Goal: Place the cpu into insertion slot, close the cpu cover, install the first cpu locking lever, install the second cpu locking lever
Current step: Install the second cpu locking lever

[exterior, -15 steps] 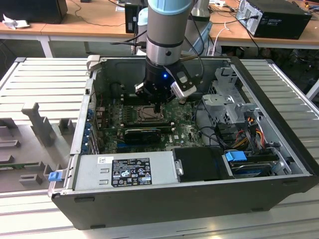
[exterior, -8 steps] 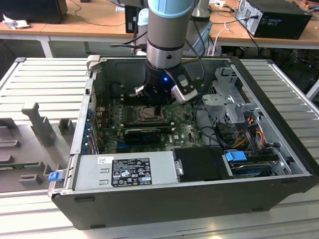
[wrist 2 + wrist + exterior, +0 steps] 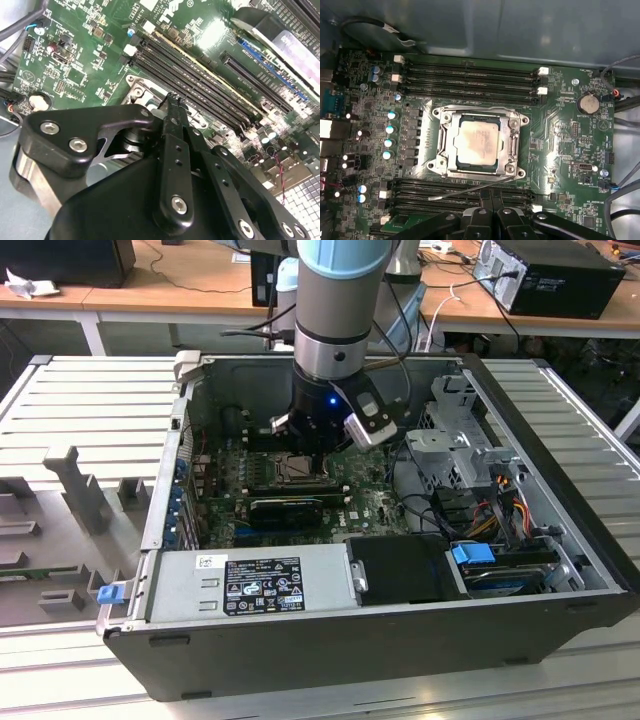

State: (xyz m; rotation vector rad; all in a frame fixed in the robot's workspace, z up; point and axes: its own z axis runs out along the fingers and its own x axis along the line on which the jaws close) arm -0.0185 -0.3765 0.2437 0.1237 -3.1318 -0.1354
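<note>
In the first wrist view the cpu (image 3: 477, 142), a pale tan square chip, lies in the insertion slot (image 3: 439, 162) at the middle of the green motherboard. The cpu cover (image 3: 451, 134), a grey metal frame, lies flat around it. A thin wire locking lever (image 3: 462, 192) sticks out loose along the socket's side nearest my gripper (image 3: 487, 194). The gripper's black fingers are shut together, and their tips are right at this lever with nothing clamped between them. In the second wrist view the shut gripper (image 3: 172, 98) points down beside a socket corner (image 3: 137, 91). In the exterior view the gripper (image 3: 312, 448) hangs just over the socket (image 3: 297, 470).
Rows of memory slots (image 3: 470, 75) run on both sides of the socket. A long black card (image 3: 290, 510) lies in front of it. A drive cage (image 3: 465, 445) and cable bundles (image 3: 500, 495) fill the case at the exterior view's right. The power supply (image 3: 250, 585) sits at the front.
</note>
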